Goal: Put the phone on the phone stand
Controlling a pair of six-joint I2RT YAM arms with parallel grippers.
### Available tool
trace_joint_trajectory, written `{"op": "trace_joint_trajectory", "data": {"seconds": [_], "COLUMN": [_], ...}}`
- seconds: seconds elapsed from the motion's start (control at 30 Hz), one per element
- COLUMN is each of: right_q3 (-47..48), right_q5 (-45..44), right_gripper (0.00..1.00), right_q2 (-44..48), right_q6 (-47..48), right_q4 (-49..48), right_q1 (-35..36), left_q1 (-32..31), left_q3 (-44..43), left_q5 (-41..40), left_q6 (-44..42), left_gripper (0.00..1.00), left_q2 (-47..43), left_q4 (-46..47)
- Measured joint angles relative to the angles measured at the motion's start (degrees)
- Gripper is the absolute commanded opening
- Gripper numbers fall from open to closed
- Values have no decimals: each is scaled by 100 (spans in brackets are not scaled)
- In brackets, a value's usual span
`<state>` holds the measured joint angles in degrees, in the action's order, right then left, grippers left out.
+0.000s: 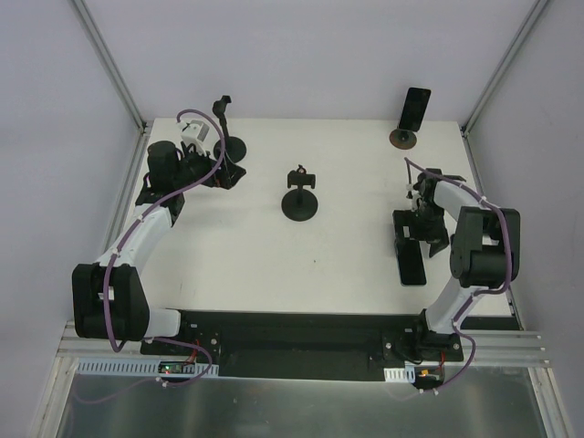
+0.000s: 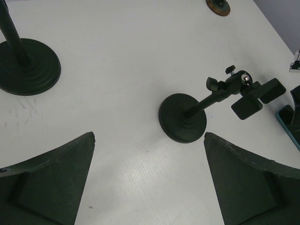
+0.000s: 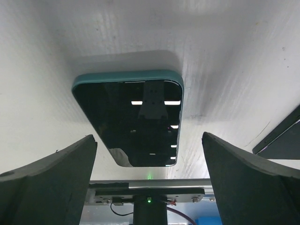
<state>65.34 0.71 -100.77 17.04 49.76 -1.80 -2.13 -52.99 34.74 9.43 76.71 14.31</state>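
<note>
Phone point(image 3: 136, 117) lies flat, screen up, on the tabletop point(image 3: 234, 56). The right gripper point(image 3: 149, 140) hangs over it, fingers spread wide to either side, not touching it. The right wrist view shows the teal case and ceiling lights mirrored in the glass; the top view gives only a dark slab beside the right arm. Phone stand point(image 1: 301, 197) stands mid-tabletop, well apart from the phone (left wrist view shows its clamp head tilted over). Left gripper point(image 2: 149, 140) is likewise spread, holding nothing, near a second stand point(image 2: 28, 65) at far left. Only the top view shows another phone point(image 1: 417, 108) propped on a third stand point(image 1: 404, 137) at the far edge
</note>
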Motion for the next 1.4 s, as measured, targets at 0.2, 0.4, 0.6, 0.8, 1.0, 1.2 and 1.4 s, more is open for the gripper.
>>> {"op": "trace_joint_trajectory", "data": {"seconds": [0.2, 0.4, 0.6, 0.8, 1.0, 1.2, 1.4], "right_q3": [-76, -92, -94, -109, -321, -553, -1137], "right_q5": [-240, -258, -273, -267, -323, -278, 98], "right_gripper": [91, 87, 68, 35, 8, 1, 1], "right_q2": [-291, -380, -380, -374, -118, 389, 1451], "right_q6": [39, 55, -31, -48, -44, -66, -203], "right_q4": [-4, -4, 11, 9, -234, -737, -1685], "right_q1": [216, 367, 431, 439, 605, 1034, 1263], "left_q1": [0, 0, 0, 0, 0, -68, -754], "left_q3": [0, 0, 0, 0, -55, -328, -640], "left_q5": [11, 76, 83, 118, 417, 957, 1196], "left_q6": [0, -2, -2, 2, 155, 667, 907], "left_gripper": [99, 99, 99, 99, 97, 90, 78], "left_q2": [0, 0, 0, 24, 142, 323, 393], "left_q4": [-2, -2, -7, -7, -24, 109, 184]}}
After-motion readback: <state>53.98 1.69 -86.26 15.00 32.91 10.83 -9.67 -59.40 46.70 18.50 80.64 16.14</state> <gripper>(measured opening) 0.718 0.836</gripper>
